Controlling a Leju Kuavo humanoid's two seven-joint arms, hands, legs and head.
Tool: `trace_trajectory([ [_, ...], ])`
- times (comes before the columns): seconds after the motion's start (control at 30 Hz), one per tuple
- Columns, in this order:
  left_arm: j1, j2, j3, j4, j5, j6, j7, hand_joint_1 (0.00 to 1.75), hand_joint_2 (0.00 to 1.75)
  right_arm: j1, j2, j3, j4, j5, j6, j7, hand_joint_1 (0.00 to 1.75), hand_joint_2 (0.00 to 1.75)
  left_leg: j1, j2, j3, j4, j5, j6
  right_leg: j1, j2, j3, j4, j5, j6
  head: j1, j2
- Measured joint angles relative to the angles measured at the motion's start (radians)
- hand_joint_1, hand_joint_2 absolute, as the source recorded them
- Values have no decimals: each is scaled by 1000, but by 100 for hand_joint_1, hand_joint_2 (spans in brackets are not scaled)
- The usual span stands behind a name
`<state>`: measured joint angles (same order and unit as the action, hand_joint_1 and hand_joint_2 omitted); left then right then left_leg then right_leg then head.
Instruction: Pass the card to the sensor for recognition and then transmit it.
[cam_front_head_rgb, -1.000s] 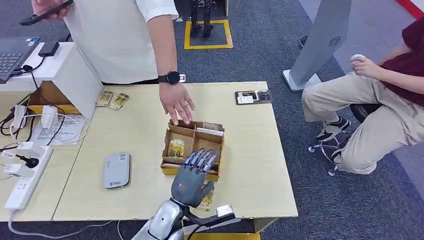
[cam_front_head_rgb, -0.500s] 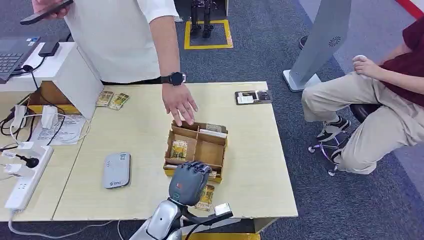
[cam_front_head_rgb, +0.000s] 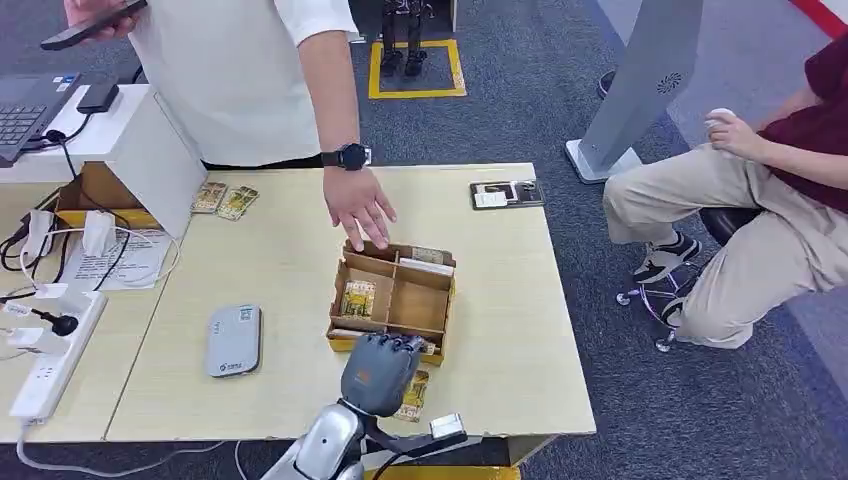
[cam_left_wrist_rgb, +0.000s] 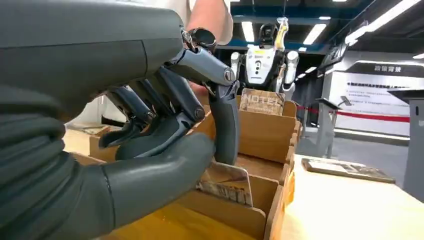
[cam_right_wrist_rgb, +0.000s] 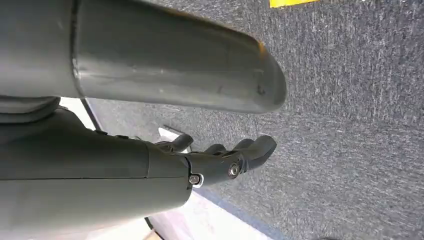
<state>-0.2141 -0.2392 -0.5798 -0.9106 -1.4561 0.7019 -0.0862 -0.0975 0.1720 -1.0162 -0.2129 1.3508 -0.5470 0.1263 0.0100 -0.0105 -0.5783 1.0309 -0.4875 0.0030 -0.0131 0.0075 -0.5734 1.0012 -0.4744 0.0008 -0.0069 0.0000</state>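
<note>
We were at the pick-up step: left hand (cam_left_wrist_rgb: 165, 125) curled over the card (cam_left_wrist_rgb: 227, 185) in the cardboard box's (cam_front_head_rgb: 392, 300) near compartment, grip unconfirmed, sensor (cam_front_head_rgb: 234, 340) beside the box; next, pinch and lift.

my left hand (cam_front_head_rgb: 380, 372) is dark grey with a ribbed cover, thick thumb and small silver screws on its darker fingers (cam_left_wrist_rgb: 224, 117), on a shiny silver arm (cam_front_head_rgb: 325, 445); my right hand (cam_right_wrist_rgb: 220, 160) looks alike.
</note>
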Motion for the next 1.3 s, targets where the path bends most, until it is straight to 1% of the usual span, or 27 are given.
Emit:
trace_trajectory([
  [0.03,0,0,-1,1,3,0,-1,138,175,0,0,0,0,0,0,0,0,0,0,0,0,0,0,0,0,0,0,0,0,0,0,0],
  [0.07,0,0,-2,2,4,0,-4,0,175,0,0,0,0,0,0,0,0,0,0,0,0,0,0,0,0,0,0,0,0,0,0,0],
  [0.17,3,0,-3,3,4,0,-8,0,175,0,0,0,0,-2,0,0,0,0,0,0,0,0,0,0,0,0,0,0,0,0,0,0],
  [0.27,13,0,-3,-6,8,0,-27,0,175,0,0,0,0,-3,-1,0,0,0,0,0,0,0,0,0,0,0,0,0,0,0,0,0],
  [0.4,41,1,1,-61,11,0,-95,0,175,1,0,0,0,-6,-1,0,0,0,0,0,0,0,0,0,0,0,0,0,0,0,0,0],
  [0.47,61,-1,14,-104,14,0,-143,0,175,1,0,0,0,-7,-3,0,0,0,0,0,0,0,0,0,0,0,0,0,0,0,0,0],
  [0.57,84,-6,42,-157,20,0,-205,0,175,2,0,0,0,-7,-5,0,0,0,0,0,0,0,0,0,0,0,0,0,0,0,0,0],
  [0.63,97,-11,76,-202,24,0,-266,0,175,3,0,0,0,-8,-5,0,0,0,0,0,0,0,0,0,0,0,0,0,0,0,0,0],
  [0.7,106,-13,108,-229,25,0,-296,0,175,4,0,0,0,-8,-5,0,0,0,0,0,0,0,0,0,0,0,0,0,0,0,0,0],
  [0.9,122,-17,158,-265,16,0,-321,0,175,5,0,0,0,-10,-5,-2,0,0,0,0,0,0,0,0,0,0,0,0,0,0,0,0],
  [1.03,125,-19,172,-266,8,0,-326,0,175,5,0,0,0,-10,-5,-2,0,0,0,0,0,0,0,0,0,0,0,0,0,0,0,0],
  [1.1,125,-19,178,-264,-13,0,-321,0,175,5,0,0,0,-10,-5,-2,0,0,0,0,0,0,0,0,0,0,0,0,0,0,0,0],
  [1.17,125,-19,182,-258,-19,0,-297,0,175,5,0,0,0,-10,-5,-2,0,0,0,0,0,0,0,0,0,0,0,0,0,0,0,0],
  [1.3,113,-18,179,-223,-24,0,-212,0,175,4,0,0,1,-8,-2,-3,0,0,0,0,0,0,0,0,0,0,0,0,0,0,0,0],
])
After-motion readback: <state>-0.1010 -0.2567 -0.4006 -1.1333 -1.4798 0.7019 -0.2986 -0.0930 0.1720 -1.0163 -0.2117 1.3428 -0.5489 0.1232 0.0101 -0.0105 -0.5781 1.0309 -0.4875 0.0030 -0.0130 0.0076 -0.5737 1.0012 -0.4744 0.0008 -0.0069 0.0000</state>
